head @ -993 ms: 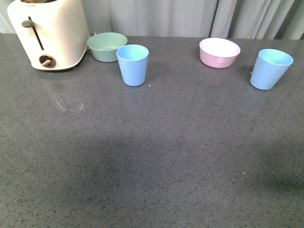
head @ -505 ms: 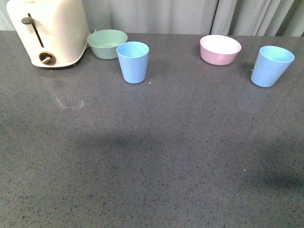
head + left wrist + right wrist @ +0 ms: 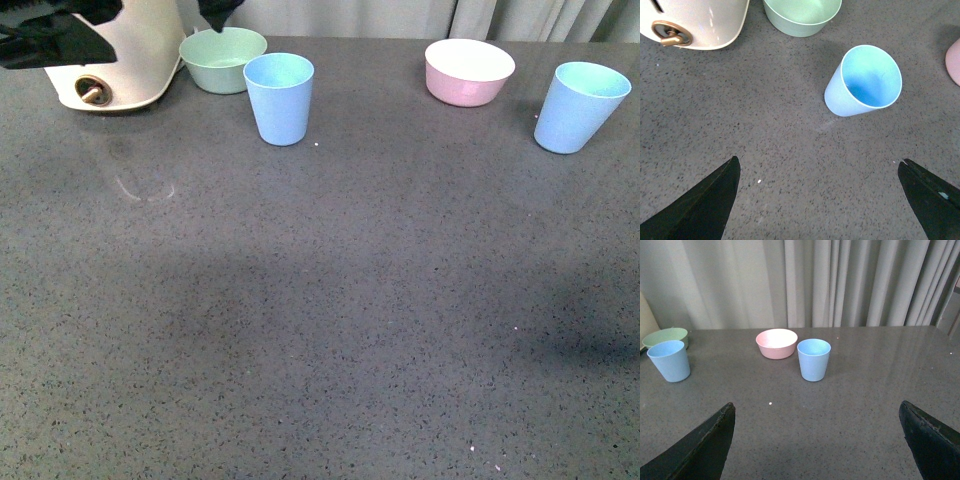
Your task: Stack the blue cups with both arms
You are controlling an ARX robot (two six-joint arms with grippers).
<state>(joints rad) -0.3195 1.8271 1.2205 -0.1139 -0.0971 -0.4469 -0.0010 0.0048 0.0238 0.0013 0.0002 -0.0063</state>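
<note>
Two light blue cups stand upright on the grey table: one at the back left [image 3: 279,98] next to the green bowl, one at the far right [image 3: 580,106]. My left gripper [image 3: 140,25] shows as black fingers [image 3: 55,40] at the top left, over the toaster, open and empty. In the left wrist view the left cup [image 3: 862,82] lies ahead of the open left gripper [image 3: 818,161], apart from it. The right gripper [image 3: 816,404] is open and empty. The right cup [image 3: 813,360] stands well ahead of it and the other cup [image 3: 670,361] off to the side. The right arm is out of the front view.
A cream toaster [image 3: 135,70] stands at the back left, with a pale green bowl [image 3: 222,58] beside it just behind the left cup. A pink bowl [image 3: 468,70] sits at the back between the cups. Grey curtains [image 3: 840,280] hang behind the table.
The left gripper's black fingers have come into the front view at the top left. The whole scene sits higher in the front view than before. The cups have not moved on the table.
</note>
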